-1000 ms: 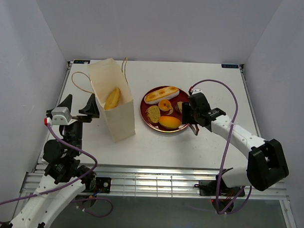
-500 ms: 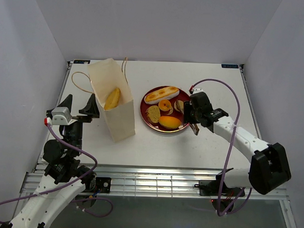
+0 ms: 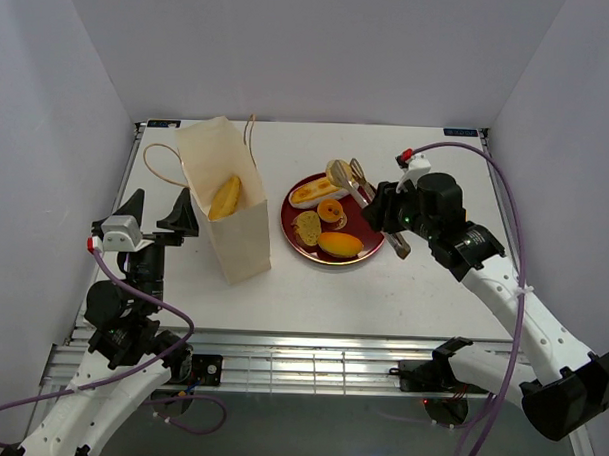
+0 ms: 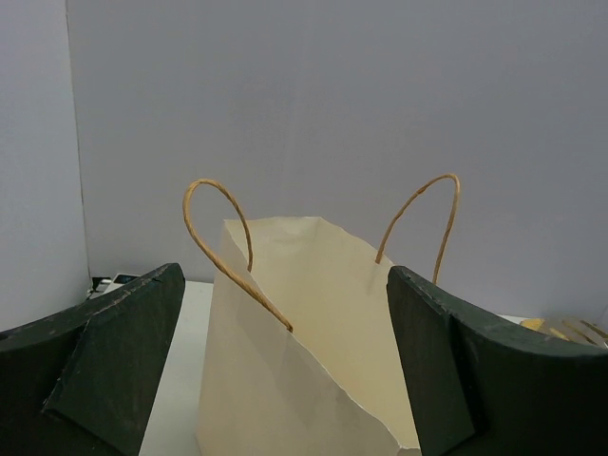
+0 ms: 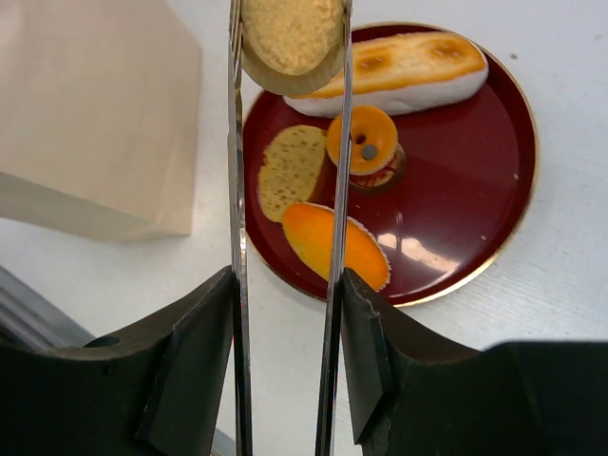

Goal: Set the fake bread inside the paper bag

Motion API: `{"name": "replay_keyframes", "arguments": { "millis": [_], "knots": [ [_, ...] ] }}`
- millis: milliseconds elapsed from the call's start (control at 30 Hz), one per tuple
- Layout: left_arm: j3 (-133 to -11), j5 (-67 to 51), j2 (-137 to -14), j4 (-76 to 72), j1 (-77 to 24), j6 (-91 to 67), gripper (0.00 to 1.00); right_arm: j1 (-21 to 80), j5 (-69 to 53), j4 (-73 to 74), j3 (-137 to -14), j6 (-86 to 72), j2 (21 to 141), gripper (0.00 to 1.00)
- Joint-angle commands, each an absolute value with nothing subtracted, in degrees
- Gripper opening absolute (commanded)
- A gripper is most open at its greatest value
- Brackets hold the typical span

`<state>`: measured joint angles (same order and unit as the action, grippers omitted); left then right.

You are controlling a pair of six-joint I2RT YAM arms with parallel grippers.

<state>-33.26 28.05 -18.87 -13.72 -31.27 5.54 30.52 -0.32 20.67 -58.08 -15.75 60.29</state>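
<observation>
**A:** Where is the bread?

**B:** One round slice is pinched at the tip of the tongs. It is held up off the plate, over the baguette in my wrist view. My right claw is squeezed onto the two tong arms and touches no bread itself.

**A:** And the rest?

**B:** The baguette lies along the plate's far side. In front of it are a ring donut, a flat slice and an orange roll. A yellow piece shows in the mouth of the paper bag.

**A:** Where's the bag?

**B:** It is upright on the worktop, just left of the plate, with its cord handles up.

**A:** And your other claw?

**B:** My left claw is spread wide with nothing in it, just left of the bag and facing it.
</observation>
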Motion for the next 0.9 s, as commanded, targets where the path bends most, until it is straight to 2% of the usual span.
{"name": "replay_keyframes", "arguments": {
  "millis": [0,267,633,867],
  "knots": [
    [-33.4,27.95,-18.72,-13.54,-31.46,5.8,0.98,31.37,-9.39,17.05,-62.84,-13.63,59.33,0.5],
    [-33.22,28.13,-19.07,-13.54,-31.55,5.8,0.98,36.99,-18.45,11.62,-65.48,-13.19,57.13,0.5],
    [-33.13,28.56,-19.07,-13.71,-31.64,6.24,0.98,49.65,-17.32,10.28,-70.04,-10.37,58.01,0.5],
    [-33.13,28.48,-18.9,-13.8,-31.73,6.15,0.98,52.12,-16.44,9.32,-70.93,-8.61,60.38,0.51]
  ]
}}
